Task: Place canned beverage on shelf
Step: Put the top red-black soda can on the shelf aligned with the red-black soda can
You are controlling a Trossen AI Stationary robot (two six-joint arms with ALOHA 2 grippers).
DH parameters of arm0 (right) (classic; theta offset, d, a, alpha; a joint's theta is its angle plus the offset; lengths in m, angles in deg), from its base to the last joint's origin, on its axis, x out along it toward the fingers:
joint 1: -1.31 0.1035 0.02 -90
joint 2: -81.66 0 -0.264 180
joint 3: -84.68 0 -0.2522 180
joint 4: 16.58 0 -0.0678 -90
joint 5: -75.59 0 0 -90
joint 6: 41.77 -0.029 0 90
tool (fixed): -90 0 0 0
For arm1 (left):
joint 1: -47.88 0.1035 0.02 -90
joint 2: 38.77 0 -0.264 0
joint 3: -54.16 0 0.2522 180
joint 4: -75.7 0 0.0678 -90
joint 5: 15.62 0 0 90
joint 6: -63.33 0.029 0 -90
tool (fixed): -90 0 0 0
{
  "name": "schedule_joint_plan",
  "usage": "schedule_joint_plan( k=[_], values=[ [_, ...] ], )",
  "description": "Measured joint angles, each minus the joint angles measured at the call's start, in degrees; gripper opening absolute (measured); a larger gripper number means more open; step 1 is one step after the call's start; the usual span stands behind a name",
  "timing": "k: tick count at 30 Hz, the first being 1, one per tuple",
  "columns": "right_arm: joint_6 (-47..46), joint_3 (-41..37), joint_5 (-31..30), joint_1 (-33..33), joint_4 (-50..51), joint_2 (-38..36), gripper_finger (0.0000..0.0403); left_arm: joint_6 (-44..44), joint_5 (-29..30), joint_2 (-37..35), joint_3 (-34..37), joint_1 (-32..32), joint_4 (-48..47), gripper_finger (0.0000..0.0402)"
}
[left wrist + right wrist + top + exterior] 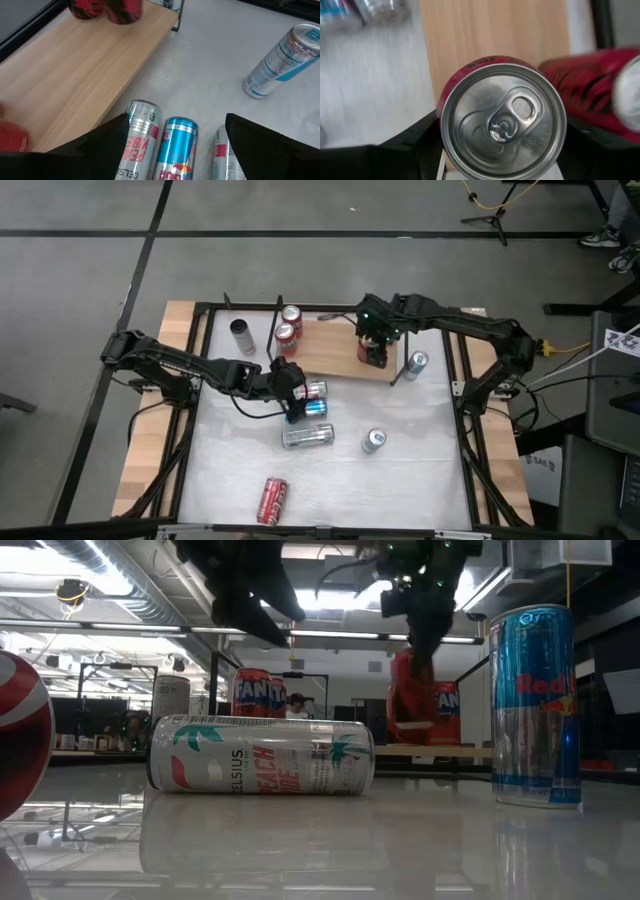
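Red can [502,120] sits upright between the right gripper [373,352]'s jaws, which are closed on its sides from above, over the right part of the shelf [325,350]; whether its base already touches the board cannot be told, though the upright hold suits setting it down standing, as the two red cans [288,325] at the shelf's far left end stand. Room for more remains between those two and the held can, bare wood showing across the middle. The left gripper [291,392] hovers just near of the shelf's front edge, jaws spread wide and empty above a white Celsius can [140,137] and a blue Red Bull can [175,147] lying side by side, likely lining up to straddle one for the next pick. Elsewhere on the white counter [410,480] lie another Celsius can [308,436] on its side and a red can [273,500] near the front edge, with a blue can [373,441] upright, another [417,362] just right of the shelf and a grey can [242,335] at far left. The counter is glossy and mirrors the cans; beyond it the low view shows a workshop with ceiling ducts and strip lights.
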Motion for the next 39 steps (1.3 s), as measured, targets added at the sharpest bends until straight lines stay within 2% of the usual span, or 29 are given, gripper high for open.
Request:
schedule_joint_plan(
  k=[4, 11, 21, 39],
  values=[
    [0.4, -4.6, 0.0, 0.0, -5.3, -1.6, 0.0284, 0.0, 0.0, 0.0, 0.0, -0.6, 0.0, 0.0323],
    [2.0, -6.8, 0.0, -1.7, -9.5, -1.7, 0.0284, 0.0, 0.0, 0.0, 0.0, -0.8, 0.0, 0.0323],
    [2.0, -7.0, 3.4, -7.0, -9.1, -1.8, 0.0284, 0.0, 0.0, 0.0, 0.0, -0.8, 0.0, 0.0323],
    [1.8, -7.0, 3.9, -7.0, -9.1, -1.8, 0.0298, 0.0, 1.3, 0.0, 0.0, -0.8, 0.0, 0.0323]
  ],
)
